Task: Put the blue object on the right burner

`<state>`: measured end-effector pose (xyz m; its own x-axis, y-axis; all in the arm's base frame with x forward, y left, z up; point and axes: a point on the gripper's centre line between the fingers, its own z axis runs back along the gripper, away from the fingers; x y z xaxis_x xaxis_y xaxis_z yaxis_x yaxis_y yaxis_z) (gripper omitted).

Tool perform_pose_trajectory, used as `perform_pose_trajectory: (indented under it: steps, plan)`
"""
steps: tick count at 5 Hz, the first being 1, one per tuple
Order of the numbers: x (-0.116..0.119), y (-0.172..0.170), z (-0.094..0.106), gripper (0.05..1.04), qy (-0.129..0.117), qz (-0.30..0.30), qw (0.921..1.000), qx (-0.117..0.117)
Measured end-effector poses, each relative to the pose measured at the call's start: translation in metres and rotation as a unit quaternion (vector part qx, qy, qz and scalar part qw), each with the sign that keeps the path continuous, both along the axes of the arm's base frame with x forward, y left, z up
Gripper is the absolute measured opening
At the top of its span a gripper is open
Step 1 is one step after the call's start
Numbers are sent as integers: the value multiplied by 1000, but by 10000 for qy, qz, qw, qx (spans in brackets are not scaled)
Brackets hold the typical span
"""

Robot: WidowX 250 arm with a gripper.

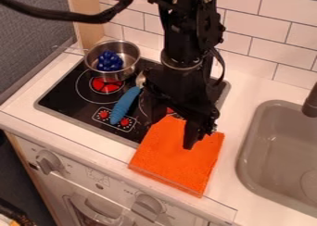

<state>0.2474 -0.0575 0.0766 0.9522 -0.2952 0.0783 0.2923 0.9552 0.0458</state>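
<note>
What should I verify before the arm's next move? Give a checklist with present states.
1. Which blue object is meant: cannot tell; the grapes and the spoon's handle are both blue.
2. Pincer open: ok.
3. Pincer at a blue thing: not ok; it hangs by the orange cloth.
4. Grapes on right burner: not ok; they sit in the pot, left side of the stove.
5. Right burner clear: cannot tell; the arm hides much of it.
</note>
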Motion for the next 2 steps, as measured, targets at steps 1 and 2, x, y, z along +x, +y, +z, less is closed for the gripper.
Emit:
perform_pose_trajectory:
  steps: [1,2]
  plan:
    - [-1,1,-7,1001,135,13,9999,4]
    - [31,56,-1,1001,-27,652,9979,-53]
